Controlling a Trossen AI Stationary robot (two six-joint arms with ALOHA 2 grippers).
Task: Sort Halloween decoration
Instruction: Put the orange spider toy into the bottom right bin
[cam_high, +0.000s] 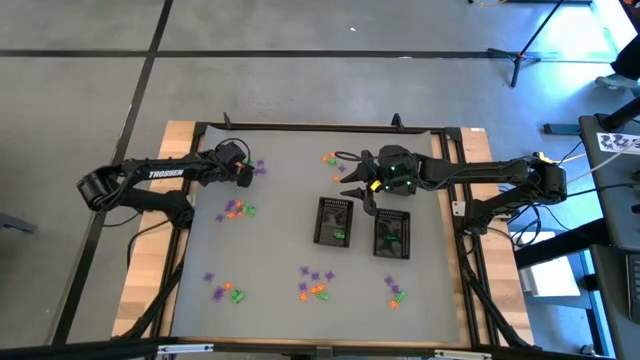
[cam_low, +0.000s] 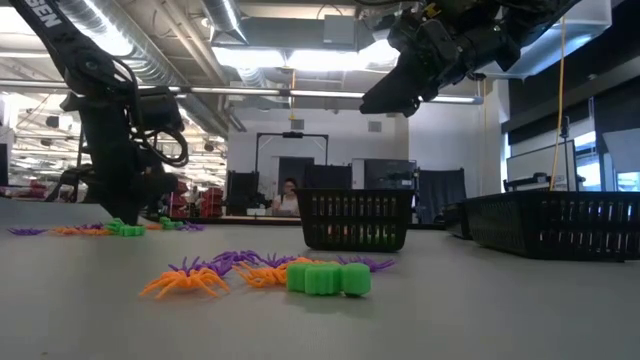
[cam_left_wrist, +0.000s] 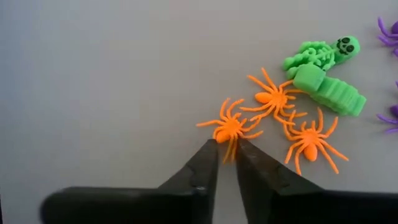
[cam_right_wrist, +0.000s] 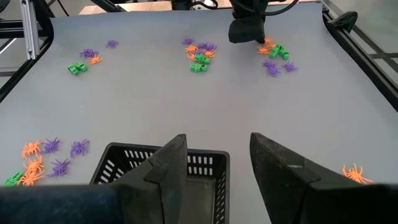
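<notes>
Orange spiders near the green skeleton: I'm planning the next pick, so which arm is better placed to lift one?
Left. Its claw is down on the table, fingers closing around an orange spider beside the green skeleton. The right claw hangs open above a black basket, away from that cluster.

Glossy plastic spiders (cam_left_wrist: 231, 128) lie on a matt grey tabletop (cam_left_wrist: 112, 81) (smooth), near black mesh baskets (cam_high: 334, 221).

two matte black jointed arms; the left arm (cam_high: 150, 180) bears white "trossen" lettering along its link. the right arm (cam_high: 480, 175) shows small green lights near its wrist. dark, wedge-shaped gripper fingers (cam_right_wrist: 171, 165), black cables trailing.
</notes>
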